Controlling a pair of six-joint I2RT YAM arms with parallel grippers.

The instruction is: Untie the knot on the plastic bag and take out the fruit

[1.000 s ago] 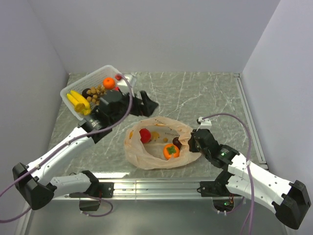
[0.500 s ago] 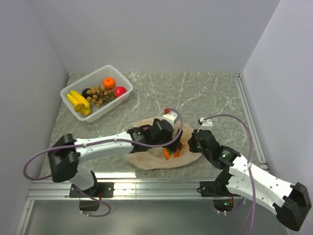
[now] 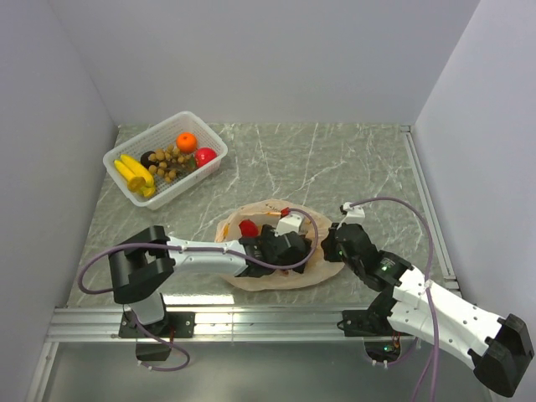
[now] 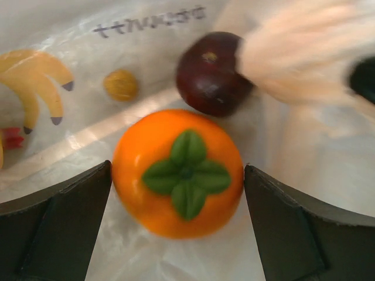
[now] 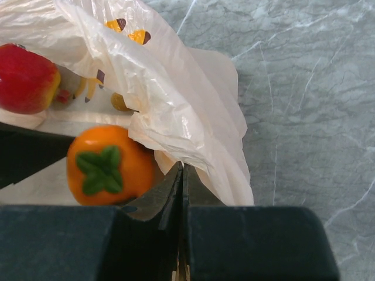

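Observation:
The plastic bag (image 3: 251,272) lies open on the table; no knot shows. My left gripper (image 3: 285,249) is inside the bag's mouth. In the left wrist view it (image 4: 177,170) is open, with the orange persimmon (image 4: 179,170) between its fingers (image 4: 58,234), which are close to the persimmon on both sides. A dark brown fruit (image 4: 211,73) lies just behind the persimmon. A red apple (image 3: 249,228) is also in the bag. My right gripper (image 3: 328,243) is shut on the bag's right edge (image 5: 176,105), and the persimmon (image 5: 105,167) shows just left of its fingers (image 5: 161,193).
A white mesh basket (image 3: 213,142) stands at the back left, holding bananas (image 3: 134,173), brown balls (image 3: 167,161), a tangerine (image 3: 186,141) and a red fruit (image 3: 205,156). Grey walls enclose the marble table (image 3: 352,167) on three sides.
My left arm has swung from the basket to the bag and lowered its open gripper around the persimmon. The basket has not moved. My right gripper has kept its hold on the bag's edge.

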